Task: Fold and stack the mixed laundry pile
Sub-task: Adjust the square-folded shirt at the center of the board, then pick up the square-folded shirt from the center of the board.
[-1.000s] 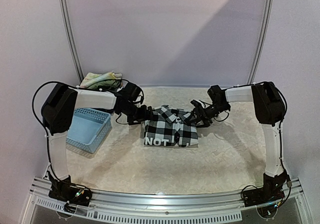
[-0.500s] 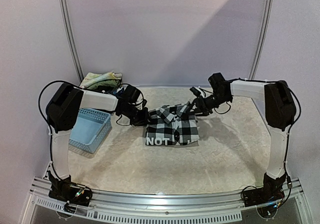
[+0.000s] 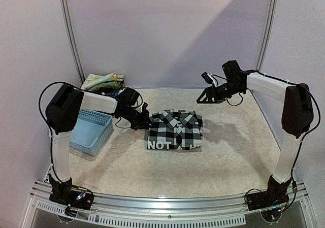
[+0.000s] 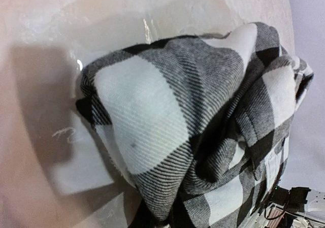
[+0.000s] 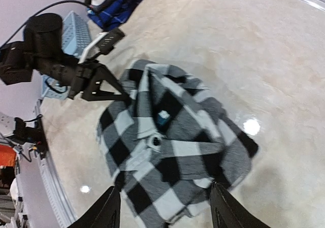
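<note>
Though folded flat, waits unstacked: shirt (image 3: 175, 130), roughly square, collar on its far side, with bare table (image 3: 228, 167) nearward and rightward for moving. Left of the shirt, basket (image 3: 91, 131). Touching the shirt's far-left corner, and so nearer, left gripper (image 3: 143, 120); cannot tell whether pinching cloth. Beyond the shirt's far-right corner, well above, right gripper (image 3: 202, 97), spread wide, empty. Far beyond the shirt's left side, remaining pile (image 3: 104, 82).

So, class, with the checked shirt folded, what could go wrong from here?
The left gripper sits at the left edge of the checked shirt; withdrawing with cloth snagged could drag the fold open.
The fold there looks bulgy close up and may spring loose.
The remaining garments lie beyond the blue basket, which a reaching arm might knock.
</note>
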### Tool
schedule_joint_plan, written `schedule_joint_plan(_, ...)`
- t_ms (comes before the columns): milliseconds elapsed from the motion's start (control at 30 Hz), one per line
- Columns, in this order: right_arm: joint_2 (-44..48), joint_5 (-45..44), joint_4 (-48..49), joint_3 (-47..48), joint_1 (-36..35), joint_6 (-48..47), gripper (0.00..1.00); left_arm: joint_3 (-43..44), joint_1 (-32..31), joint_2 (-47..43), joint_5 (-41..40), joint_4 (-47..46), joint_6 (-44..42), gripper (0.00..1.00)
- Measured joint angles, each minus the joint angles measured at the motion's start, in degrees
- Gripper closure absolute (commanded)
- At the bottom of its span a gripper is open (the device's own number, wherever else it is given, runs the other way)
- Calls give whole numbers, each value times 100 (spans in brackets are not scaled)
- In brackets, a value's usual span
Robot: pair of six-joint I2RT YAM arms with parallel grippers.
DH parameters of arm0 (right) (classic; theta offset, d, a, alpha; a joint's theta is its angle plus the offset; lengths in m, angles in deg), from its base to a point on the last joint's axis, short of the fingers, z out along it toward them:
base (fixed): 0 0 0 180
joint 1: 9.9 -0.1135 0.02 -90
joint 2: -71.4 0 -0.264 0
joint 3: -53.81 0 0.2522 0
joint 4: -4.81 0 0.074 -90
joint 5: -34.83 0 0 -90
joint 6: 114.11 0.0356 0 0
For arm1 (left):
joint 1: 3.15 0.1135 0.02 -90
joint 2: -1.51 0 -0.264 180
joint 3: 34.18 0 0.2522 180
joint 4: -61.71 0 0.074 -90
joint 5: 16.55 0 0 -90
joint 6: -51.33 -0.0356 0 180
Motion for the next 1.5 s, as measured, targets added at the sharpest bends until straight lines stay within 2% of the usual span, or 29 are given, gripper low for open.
schedule_joint_plan(100, 96, -348, -2, -262, 234, -214, 43, 70, 0, -2, -7, 87, 2, 71)
schedule_joint_plan(200, 232, -317, 0, -557, 258, -389, 46, 133, 2, -2, -151, 184, 26, 49)
schedule_joint_plan(400, 262, 138, -31, -772, -236, -699, 51, 120, 4, -221, -573, 540, -184, 35)
schedule_joint_plan(433, 243, 214, -24, -758, -306, -715, 51, 94, 4, -297, -601, 542, -219, 27)
schedule_joint_plan(467, 186, 304, -26, -728, -363, -721, 53, 61, 7, -376, -599, 516, -251, 23)
schedule_joint_plan(667, -798, 608, -15, -105, -409, -702, 58, -17, 9, -463, -208, 205, -363, 21)
schedule_joint_plan(900, -1912, 586, -70, 343, -389, -481, 62, -35, 50, -46, 354, -221, -256, 18)
schedule_joint_plan(933, -2031, 584, -83, 424, -389, -428, 62, -35, 68, 28, 472, -361, -216, 3)
schedule_joint_plan(967, -2114, 590, -92, 481, -389, -391, 62, -33, 79, 79, 601, -520, -149, 1)
schedule_joint_plan(1133, -2430, 708, -166, 876, -387, -116, 63, 186, 98, 420, 1115, -1239, 162, 5)
schedule_joint_plan(1200, -2498, 758, -166, 951, -376, -28, 63, 420, 96, 671, 1318, -1447, 238, 11)
schedule_joint_plan(1300, -2551, 802, -173, 999, -361, 35, 63, 667, 96, 898, 1508, -1528, 289, 29)
schedule_joint_plan(1400, -2562, 820, -173, 1012, -361, 76, 63, 872, 98, 1047, 1547, -1292, 273, 51)
schedule_joint_plan(1500, -2562, 841, -181, 1012, -361, 101, 63, 1187, 103, 1244, 1543, -918, 205, 78)
